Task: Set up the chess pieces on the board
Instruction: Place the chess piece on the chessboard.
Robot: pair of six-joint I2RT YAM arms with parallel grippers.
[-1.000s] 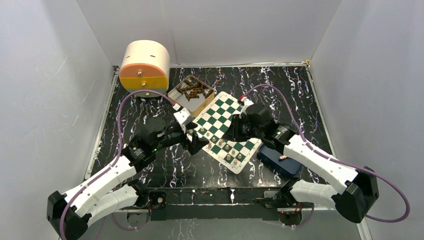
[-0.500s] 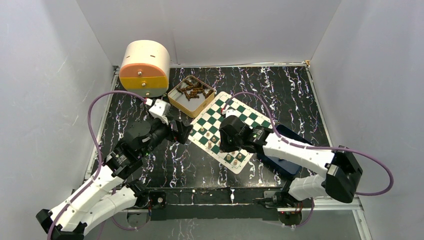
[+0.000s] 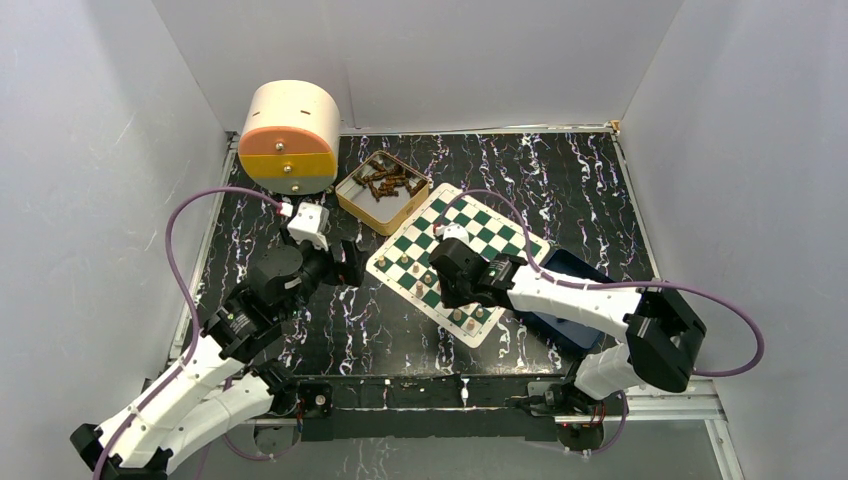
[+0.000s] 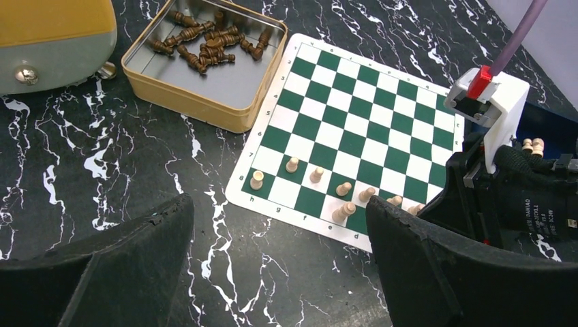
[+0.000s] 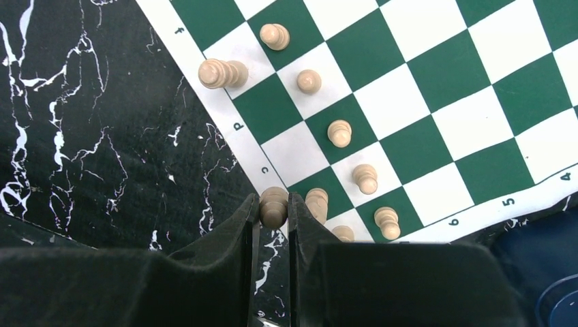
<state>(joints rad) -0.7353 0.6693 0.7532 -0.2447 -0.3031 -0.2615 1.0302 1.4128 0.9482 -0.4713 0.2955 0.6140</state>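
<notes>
Right at the near edge of the flat green-and-white checked board (image 5: 436, 122), one small tan wooden chess piece (image 5: 274, 208) is pinched upright by the right gripper (image 5: 274, 203), probably so it's lined up for the back row. Other tan pieces (image 5: 340, 133) are stood close by. The left gripper (image 4: 278, 210) is held spread wide and empty, off beside the mat.

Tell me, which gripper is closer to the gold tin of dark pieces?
Left. The left gripper hangs open beside the board, the gold tin just ahead of it. The right gripper, pinching a light chess piece, is over the board's near edge, farther off.
</notes>
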